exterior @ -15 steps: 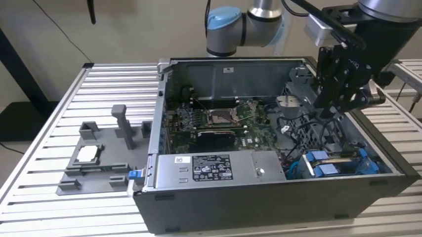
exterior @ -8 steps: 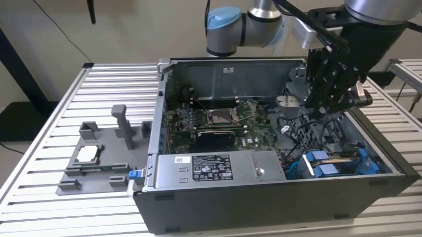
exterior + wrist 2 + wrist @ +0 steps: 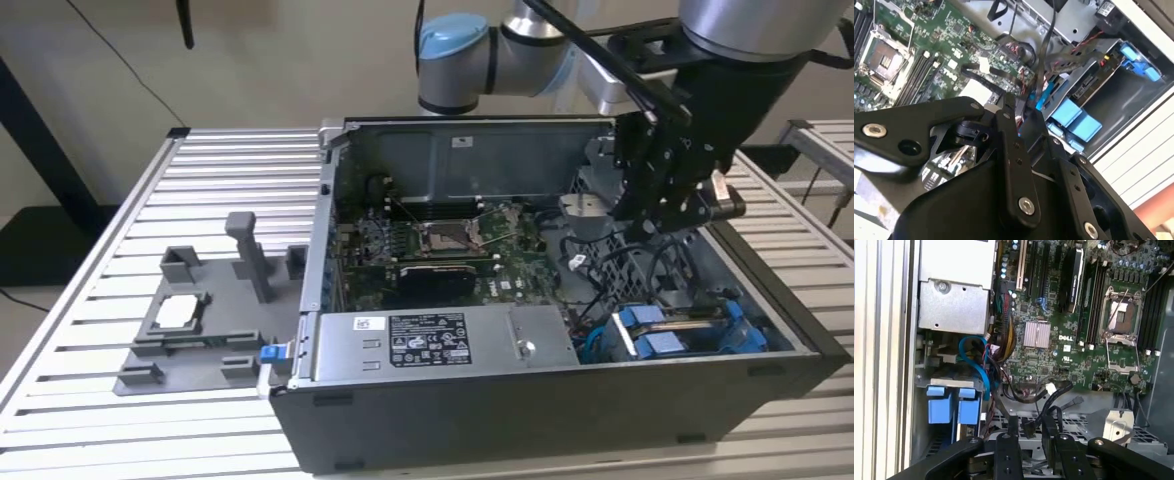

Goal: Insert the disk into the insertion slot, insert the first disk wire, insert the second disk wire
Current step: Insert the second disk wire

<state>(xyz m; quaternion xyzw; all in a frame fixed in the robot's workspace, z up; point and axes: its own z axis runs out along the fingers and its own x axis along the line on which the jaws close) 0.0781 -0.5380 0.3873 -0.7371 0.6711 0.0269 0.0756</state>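
Note:
The disk, seen by its blue carrier (image 3: 674, 335), lies in the insertion slot (image 3: 1089, 55), a grey metal cage at the case's front corner on the exterior view's right. Its blue tabs (image 3: 949, 407) face outward. My black gripper (image 3: 654, 225) hangs inside the open case, above the bundle of cables between the motherboard and the cage. In both wrist views its fingers stand close together around a black disk wire (image 3: 1043, 75) and its connector (image 3: 1029, 427). A blue cable (image 3: 981, 372) curves down beside the cage.
The green motherboard (image 3: 441, 245) fills the case floor, with the grey power-supply box (image 3: 427, 340) along the near wall. A grey holder fixture (image 3: 200, 315) stands on the slatted table (image 3: 134, 200) at the exterior view's left. Loose black and coloured cables crowd the space near the cage.

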